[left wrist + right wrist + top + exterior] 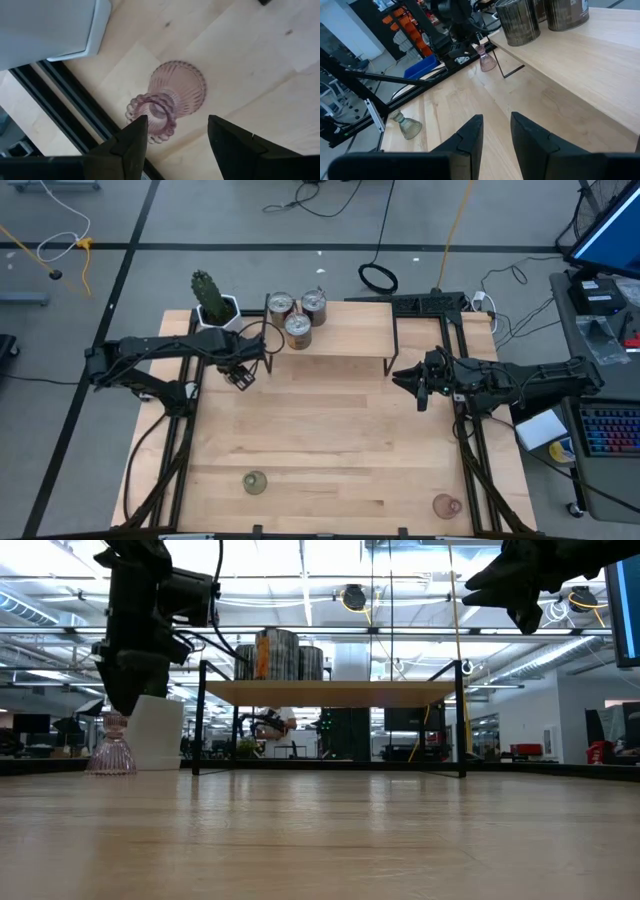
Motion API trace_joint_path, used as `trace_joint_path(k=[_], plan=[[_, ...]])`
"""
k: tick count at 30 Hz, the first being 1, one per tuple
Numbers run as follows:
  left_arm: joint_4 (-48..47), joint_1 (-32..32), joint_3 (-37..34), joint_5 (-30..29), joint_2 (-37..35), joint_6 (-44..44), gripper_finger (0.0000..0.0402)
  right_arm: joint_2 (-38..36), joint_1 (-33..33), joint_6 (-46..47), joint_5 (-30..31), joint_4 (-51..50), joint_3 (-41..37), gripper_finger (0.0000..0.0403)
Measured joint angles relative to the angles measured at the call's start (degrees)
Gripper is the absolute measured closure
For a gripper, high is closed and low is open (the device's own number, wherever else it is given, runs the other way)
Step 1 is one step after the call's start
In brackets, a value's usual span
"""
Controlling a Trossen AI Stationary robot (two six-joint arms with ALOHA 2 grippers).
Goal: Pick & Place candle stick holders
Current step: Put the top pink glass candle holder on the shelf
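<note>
Counter [330,430]: light wood, with a raised wooden shelf [350,335] on dark legs along the far edge.

Count of candle stick holders in view: three.
- Three silvery metal cans, not candle stick holders [297,316], squat and round, clustered touching or nearly so on the shelf's left end. The right wrist view shows them as ribbed cans [517,20] near the shelf's front lip.
- Two pink glass holders. One pink holder [167,102] stands upright on the counter under the left tool, near the far-left corner, just beside the white pot; in the low view it sits at the left [112,748]. The other pink one [446,505] stands near the near-right corner.
- One olive-green glass holder [255,481] stands near the near edge, left of centre; also seen in the right wrist view [406,126].

One cactus [208,294], green, in a white pot, at the far-left corner beside the shelf.

Left tool [175,137]: above the pink holder by the pot, fingers about half open and closing, not touching it in the wrist view. In the high view the tool [240,375] is just in front of the shelf's left end.

Right tool [495,132]: fingers parted by a narrow gap, holding nothing, raised over the right side of the counter, in front of the shelf's right end [420,385].
</note>
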Motion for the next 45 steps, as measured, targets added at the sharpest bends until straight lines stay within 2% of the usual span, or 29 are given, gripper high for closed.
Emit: trace_joint_path(k=[5,11,18,21,28,33,38,45], plan=[[0.4,1.0,-0.4,0.2,0.0,0.7,0.0204,0.0,0.0,0.0,0.0,0.0,0.0,0.0313],[4.0,1.0,-5.3,3.3,0.0,0.0,0.0211,0.0,0.0,0.0,0.0,0.0,0.0,0.0313],[5.1,0.8,-7.7,1.4,-0.2,-0.4,0.0221,0.0,0.0,0.0,0.1,0.0,0.0,0.0313],[5.1,0.6,-7.7,0.1,-0.2,-0.4,0.0252,0.0,0.0,0.3,0.1,0.0,0.0,0.0313],[5.0,0.6,-7.7,-1.5,-0.2,-1.4,0.0368,0.0,0.0,1.3,0.1,0.0,0.0,0.0313],[4.1,0.5,-7.7,-0.9,-0.2,-1.8,0.0370,0.0,0.0,1.3,0.1,0.0,0.0,0.0313],[-3.6,0.4,-5.7,1.4,-0.7,-2.3,0.0374,0.0,0.0,1.5,0.1,0.0,0.0,0.0313],[-13.1,-2.8,2.8,6.4,-4.2,-4.0,0.0374,0.0,0.0,1.5,0.1,0.8,0.0,0.0313]])
